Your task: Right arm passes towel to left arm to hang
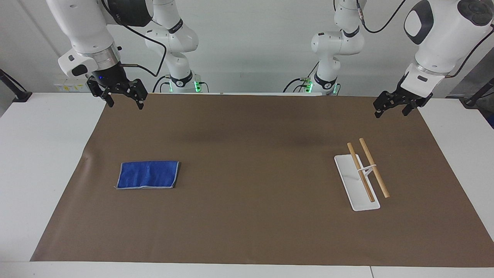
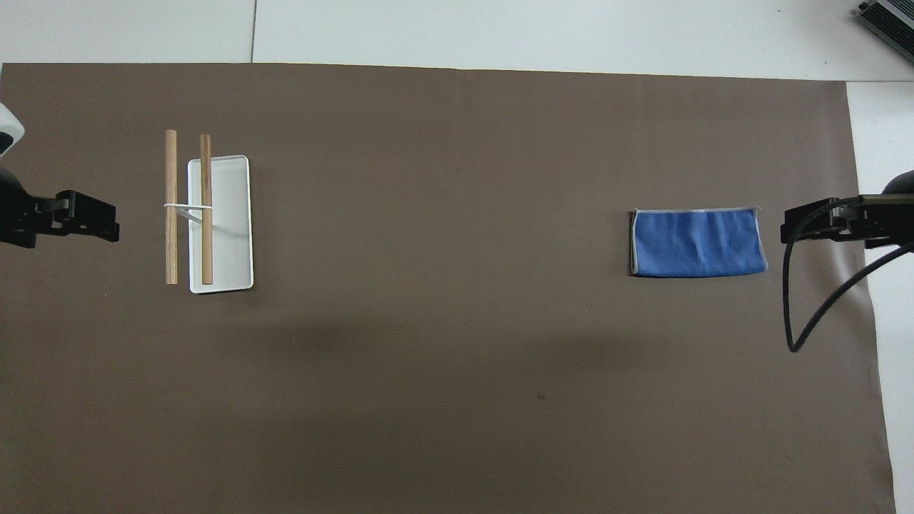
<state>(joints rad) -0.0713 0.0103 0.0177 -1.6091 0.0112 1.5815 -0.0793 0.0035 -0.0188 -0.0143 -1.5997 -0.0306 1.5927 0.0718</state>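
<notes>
The blue towel (image 1: 148,175) lies flat and folded on the brown mat (image 1: 247,154) toward the right arm's end; it also shows in the overhead view (image 2: 697,243). My right gripper (image 1: 124,102), with its blue light, hangs open and empty in the air over the mat's edge at the right arm's end, apart from the towel; its tip shows in the overhead view (image 2: 789,228). My left gripper (image 1: 391,111) hangs open and empty over the mat's edge at the left arm's end, also seen in the overhead view (image 2: 103,223).
A rack (image 1: 362,179) with a white flat base and two raised wooden rods stands on the mat toward the left arm's end, also in the overhead view (image 2: 211,214). A black cable (image 2: 814,307) loops from the right arm. White table surrounds the mat.
</notes>
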